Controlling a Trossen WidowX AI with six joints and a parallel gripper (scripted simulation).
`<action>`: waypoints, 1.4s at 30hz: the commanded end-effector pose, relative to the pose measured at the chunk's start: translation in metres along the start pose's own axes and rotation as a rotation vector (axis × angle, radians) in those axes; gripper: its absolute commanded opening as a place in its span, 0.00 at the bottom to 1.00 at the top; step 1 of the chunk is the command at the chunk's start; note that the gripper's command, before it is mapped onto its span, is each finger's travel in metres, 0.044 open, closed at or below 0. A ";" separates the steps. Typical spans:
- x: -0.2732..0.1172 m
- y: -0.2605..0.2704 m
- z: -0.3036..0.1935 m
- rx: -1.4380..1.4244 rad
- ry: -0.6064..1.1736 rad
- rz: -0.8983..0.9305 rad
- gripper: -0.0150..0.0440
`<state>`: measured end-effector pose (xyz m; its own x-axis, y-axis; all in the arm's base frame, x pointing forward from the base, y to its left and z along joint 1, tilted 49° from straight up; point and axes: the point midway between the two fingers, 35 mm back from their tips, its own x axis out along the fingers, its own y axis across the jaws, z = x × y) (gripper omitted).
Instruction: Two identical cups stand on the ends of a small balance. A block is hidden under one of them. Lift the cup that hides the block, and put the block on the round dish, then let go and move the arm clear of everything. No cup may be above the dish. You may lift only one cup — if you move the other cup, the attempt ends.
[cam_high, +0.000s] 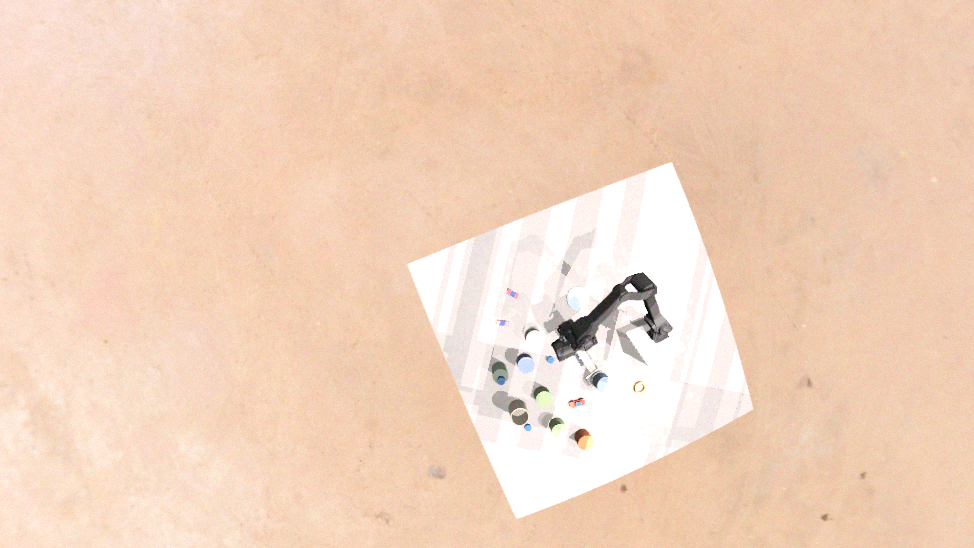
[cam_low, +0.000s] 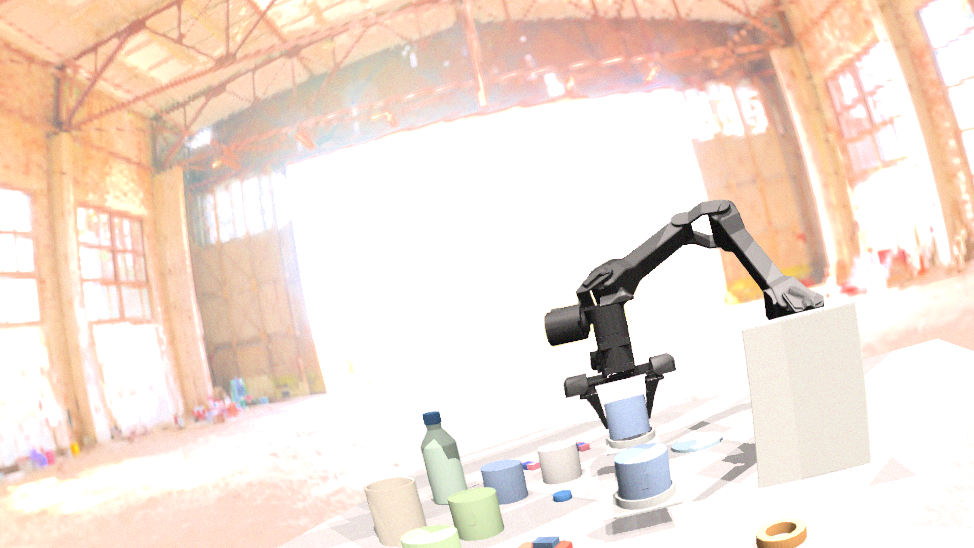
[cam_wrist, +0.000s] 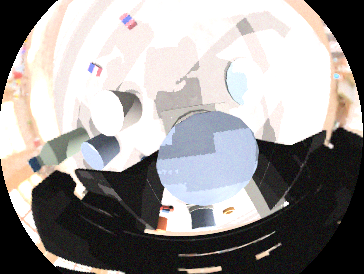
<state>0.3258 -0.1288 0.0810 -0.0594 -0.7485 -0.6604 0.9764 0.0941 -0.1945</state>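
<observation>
A black robot arm grips an upturned blue cup in its claw (cam_low: 627, 408) at the far end of a small balance, the fingers set wide around its sides. In the exterior view the held cup (cam_low: 627, 417) (cam_wrist: 207, 157) stands higher than its twin, the near cup (cam_low: 642, 471) (cam_high: 600, 381) (cam_wrist: 202, 217), which sits on the balance's near pan (cam_low: 644, 502). The far pan (cam_low: 631, 441) shows just beneath the held cup; whether cup and pan touch is hard to say from this angle. The block is not in sight, presumably under one of the cups.

The round dish (cam_low: 696, 445) (cam_high: 576, 298) (cam_wrist: 237, 81), pale blue, lies on the bench (cam_high: 667, 190) beyond the balance, with nothing on it.

The cup looks light, stiff and smooth-walled, liable to slip if pinched too near the top; a level hold on opposite sides, lower down the wall, would suit it best. The lift would likely go straight up, slowly, since a sideways nudge could rock the beam and disturb the near cup, ending the attempt.
</observation>
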 end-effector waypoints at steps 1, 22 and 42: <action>-0.009 0.005 0.001 0.010 0.005 0.019 0.25; -0.036 0.005 0.000 0.010 0.006 0.018 0.25; -0.061 0.002 0.000 0.009 0.004 0.017 0.25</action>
<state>0.3285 -0.0878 0.1162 -0.0560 -0.7461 -0.6635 0.9771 0.0957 -0.1901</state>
